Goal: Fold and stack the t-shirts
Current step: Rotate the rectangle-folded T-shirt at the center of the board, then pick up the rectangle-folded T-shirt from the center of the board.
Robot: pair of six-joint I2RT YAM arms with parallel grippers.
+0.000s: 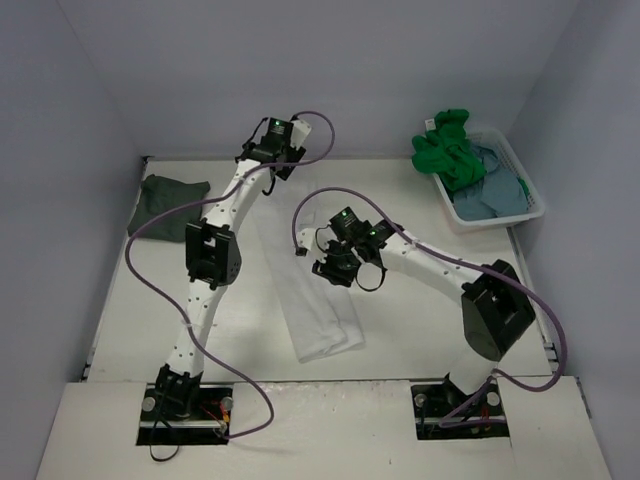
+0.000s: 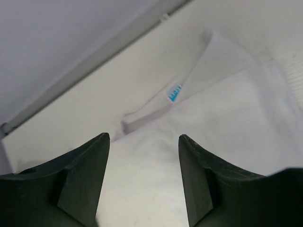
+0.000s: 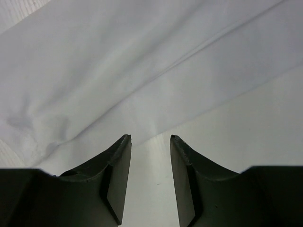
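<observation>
Mid-table over white t-shirt (image 1: 318,310): left gripper (image 2: 144,137) wide, right gripper (image 3: 150,137) narrower, both empty; dark grey t-shirt (image 1: 168,203) far left, shirt-filled basket (image 1: 500,221) far right.

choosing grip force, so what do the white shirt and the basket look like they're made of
white shirt: soft matt cloth, probably a cotton-type knit. It lies limp in flat folds with gentle creases, and a small sewn-in label shows.
basket: it looks like rigid white plastic, since it keeps a stiff boxy shape with straight thin walls. Its finish is too small to judge.
</observation>
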